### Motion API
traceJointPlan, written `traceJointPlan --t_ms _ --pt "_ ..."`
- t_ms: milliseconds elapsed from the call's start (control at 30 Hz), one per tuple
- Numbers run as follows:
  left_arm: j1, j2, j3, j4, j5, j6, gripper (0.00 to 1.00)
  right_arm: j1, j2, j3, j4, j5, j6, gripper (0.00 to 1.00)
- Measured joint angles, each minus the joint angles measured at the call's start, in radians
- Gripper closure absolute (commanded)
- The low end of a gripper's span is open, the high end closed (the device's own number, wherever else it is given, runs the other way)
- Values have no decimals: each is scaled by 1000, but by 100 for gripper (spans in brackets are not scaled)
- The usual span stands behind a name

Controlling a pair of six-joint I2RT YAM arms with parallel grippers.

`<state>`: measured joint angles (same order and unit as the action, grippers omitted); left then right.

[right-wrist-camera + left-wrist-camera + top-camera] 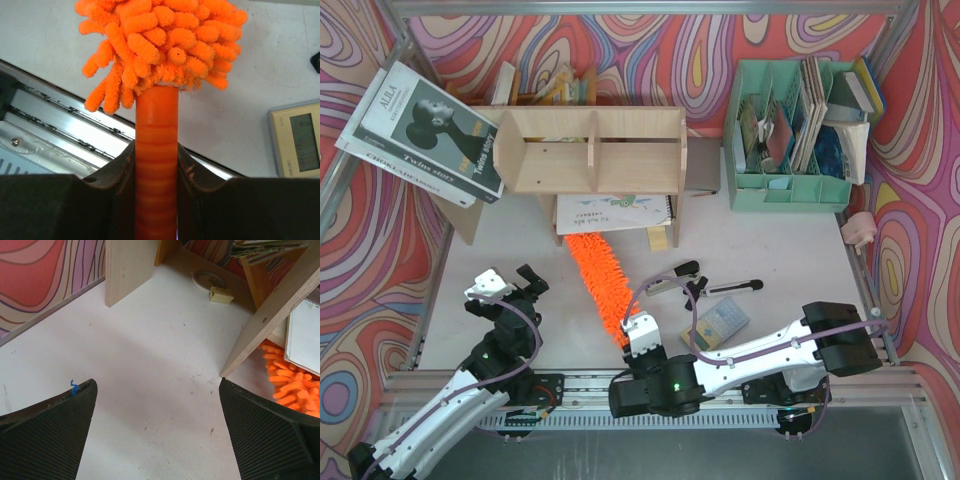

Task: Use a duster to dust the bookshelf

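Note:
The light plywood bookshelf [590, 150] stands at the back of the white table, and its slanted side panel [272, 310] shows in the left wrist view. The orange fluffy duster [600, 280] runs from under the shelf's front toward the near edge. My right gripper [639, 332] is shut on its handle. In the right wrist view the fingers clamp the ribbed orange handle [156, 150] just below the shaggy head [165, 40]. My left gripper [512, 285] hovers left of the duster, open and holding nothing [156, 390]. Orange strands [290, 382] show beside its right finger.
A mint-green file organizer [790, 130] stands at the back right. Books [420, 130] lean at the back left, and a notebook [615, 212] lies under the shelf. A stapler [670, 283], a black pen [735, 287] and a calculator [725, 320] lie right of the duster.

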<state>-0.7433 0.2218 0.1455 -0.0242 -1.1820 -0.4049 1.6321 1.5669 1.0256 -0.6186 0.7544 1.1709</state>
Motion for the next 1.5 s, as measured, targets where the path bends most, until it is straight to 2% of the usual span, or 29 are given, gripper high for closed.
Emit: traceJointPlan --t_ms 133,233,500,600,733,933,1033,1300,1500 --pt "0 0 0 0 0 0 1 0 9 12 18 -1 -23 100" --pt "0 2 0 0 0 0 1 1 9 14 -19 3 28 100" --pt "3 3 0 0 0 0 1 4 10 31 -337 23 427 100" --pt "3 3 0 0 0 0 2 4 10 31 -407 23 519 100" --pt "3 3 0 0 0 0 1 4 12 34 -418 23 526 100" --pt "3 3 0 0 0 0 1 4 12 37 -311 28 388 100" --pt "3 2 0 0 0 -3 1 4 11 37 -283 30 373 100" --pt "3 2 0 0 0 -3 1 4 1 16 -442 20 630 100" --pt "3 2 0 0 0 -3 1 13 1 16 -467 28 687 100"
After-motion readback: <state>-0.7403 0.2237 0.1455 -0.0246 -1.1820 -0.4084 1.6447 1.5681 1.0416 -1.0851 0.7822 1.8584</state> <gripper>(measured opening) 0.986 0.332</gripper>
